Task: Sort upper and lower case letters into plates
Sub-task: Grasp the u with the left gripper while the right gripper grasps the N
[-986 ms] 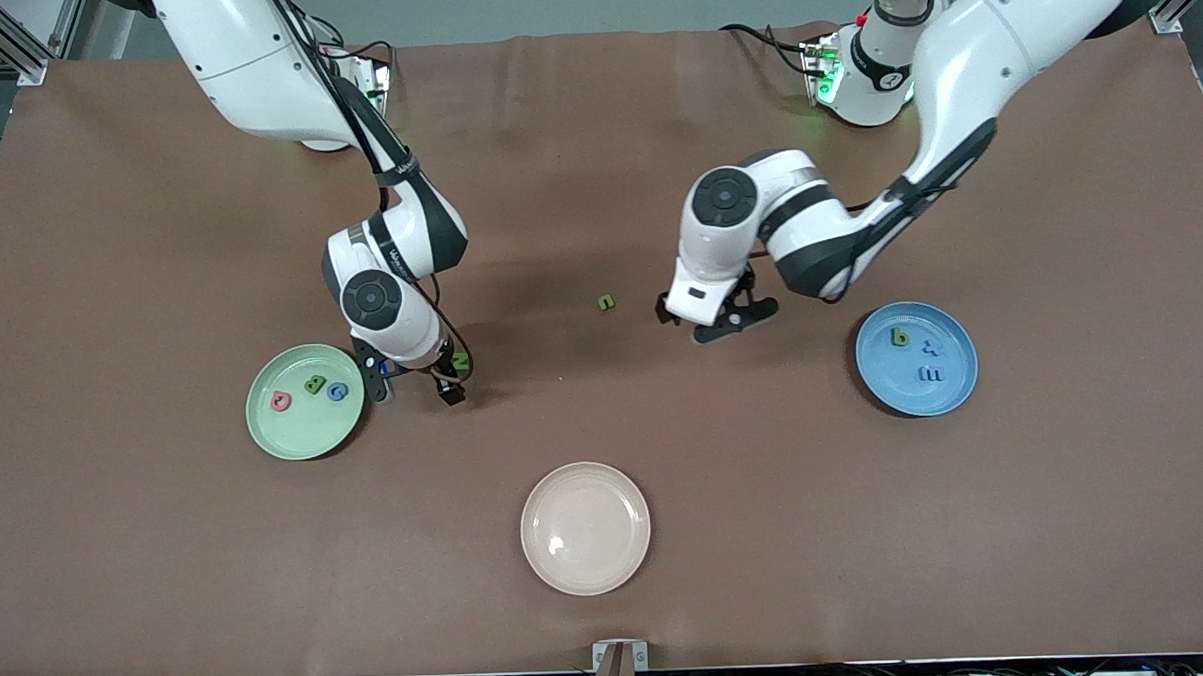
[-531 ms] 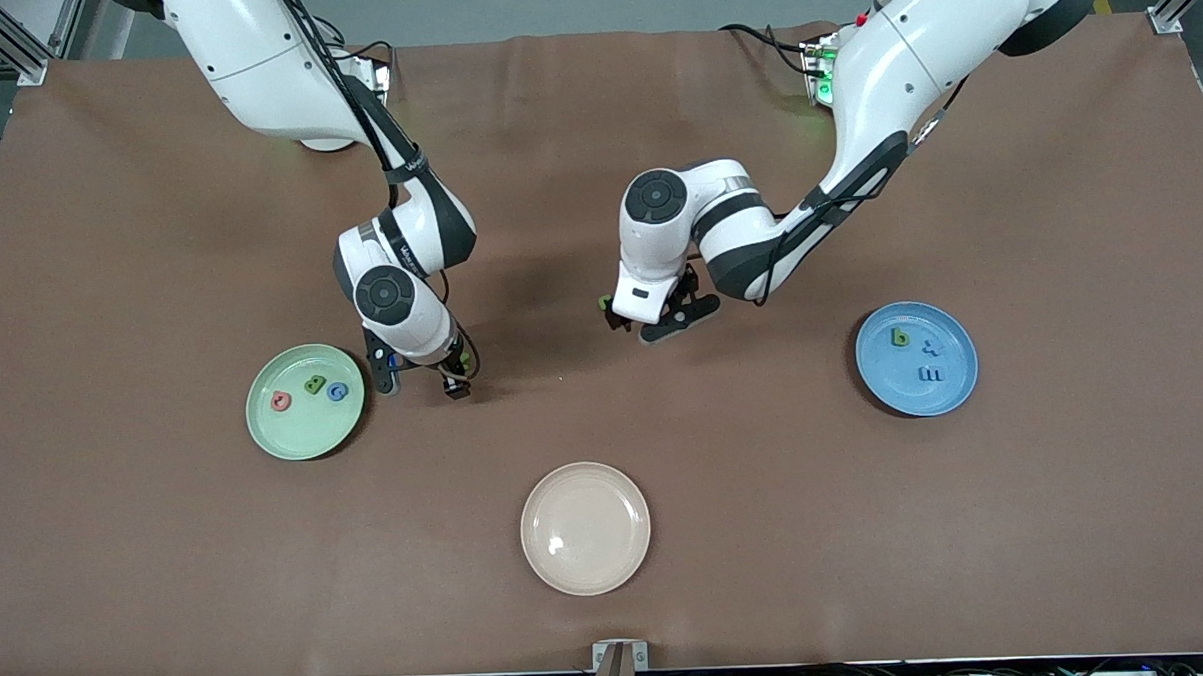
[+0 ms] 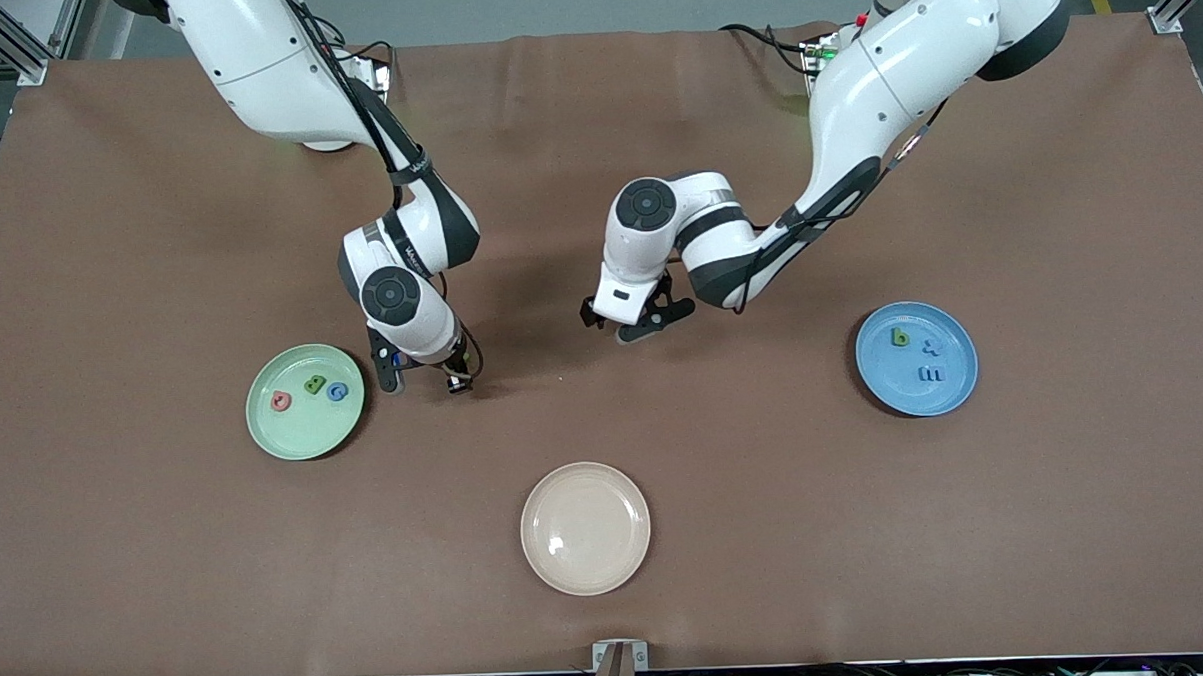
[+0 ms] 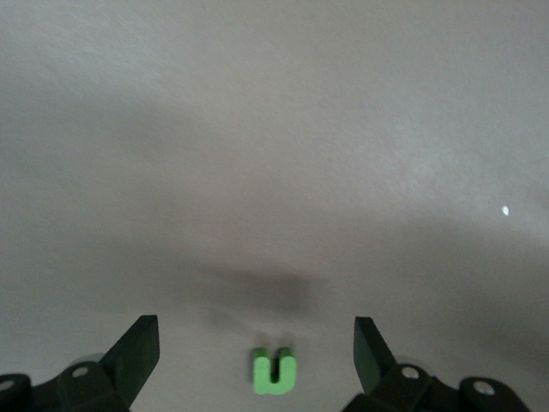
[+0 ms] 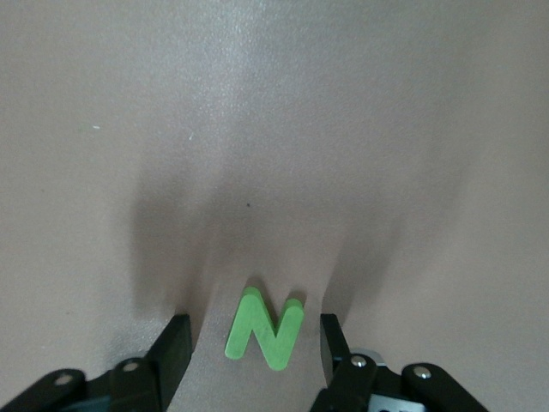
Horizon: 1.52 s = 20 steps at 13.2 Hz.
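I see the left gripper (image 3: 623, 322) has swung in from the blue plate's (image 3: 954, 398) side and now hangs over the small green letter (image 4: 274, 371), fingers wide apart, ready to descend. The right gripper (image 3: 425, 372), just beside the mint plate (image 3: 265, 430), has narrowed its fingers around the green N (image 5: 265, 329) (not touching yet). The beige plate (image 3: 587, 569) sits clear of both; nothing blocks.

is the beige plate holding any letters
No, the beige plate is bare, while the green plate and the blue plate each hold three.
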### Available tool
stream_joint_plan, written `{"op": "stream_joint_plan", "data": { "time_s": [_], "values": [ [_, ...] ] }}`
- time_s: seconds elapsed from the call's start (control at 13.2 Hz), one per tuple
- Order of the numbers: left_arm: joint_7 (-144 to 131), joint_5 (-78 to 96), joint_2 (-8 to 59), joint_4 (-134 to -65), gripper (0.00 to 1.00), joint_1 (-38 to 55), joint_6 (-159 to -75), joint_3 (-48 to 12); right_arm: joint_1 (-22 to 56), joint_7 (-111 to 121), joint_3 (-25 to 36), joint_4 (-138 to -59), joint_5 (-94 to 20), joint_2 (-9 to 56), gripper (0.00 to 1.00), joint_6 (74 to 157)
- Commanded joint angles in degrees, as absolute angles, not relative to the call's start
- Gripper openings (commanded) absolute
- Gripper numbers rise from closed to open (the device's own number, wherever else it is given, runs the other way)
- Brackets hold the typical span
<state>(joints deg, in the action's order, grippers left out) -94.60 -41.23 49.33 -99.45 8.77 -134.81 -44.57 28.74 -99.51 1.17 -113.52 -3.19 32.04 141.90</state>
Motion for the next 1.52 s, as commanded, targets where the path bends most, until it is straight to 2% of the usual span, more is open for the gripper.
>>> {"op": "stream_joint_plan", "data": {
  "time_s": [0.0,0.15,0.3,0.61,0.83,1.06,1.44],
  "values": [
    [-95.4,-40.3,50.3,-96.6,0.96,13.6,-134.7,-41.1,29.3,-100.8,1.2,-114.1,-2.6,32.4,0.69,142.9],
    [-95.6,-39.8,50.3,-96.8,0.89,14.2,-134.7,-40.5,29.3,-101.1,1.2,-114.0,-2.6,32.4,0.59,142.8],
    [-95.7,-39.2,50.5,-96.8,0.78,14.8,-134.7,-40.5,29.4,-101.0,1.2,-113.9,-2.6,32.4,0.42,142.7],
    [-95.6,-38.8,50.7,-96.9,0.67,14.9,-134.7,-40.5,28.8,-100.3,1.2,-113.4,-2.6,32.3,0.04,142.2],
    [-95.5,-38.8,50.7,-96.9,0.63,15.6,-134.7,-40.5,27.6,-96.5,1.4,-110.5,-2.6,31.8,0.01,141.9],
    [-95.5,-38.8,51.1,-96.9,0.58,16.1,-134.6,-40.5,22.4,-85.7,1.3,-108.8,-2.6,29.5,0.01,135.9],
    [-95.6,-38.8,51.2,-97.1,0.40,16.2,-134.6,-40.4,12.5,-56.0,1.2,-109.6,-3.3,26.6,0.01,131.1]
  ]
}}
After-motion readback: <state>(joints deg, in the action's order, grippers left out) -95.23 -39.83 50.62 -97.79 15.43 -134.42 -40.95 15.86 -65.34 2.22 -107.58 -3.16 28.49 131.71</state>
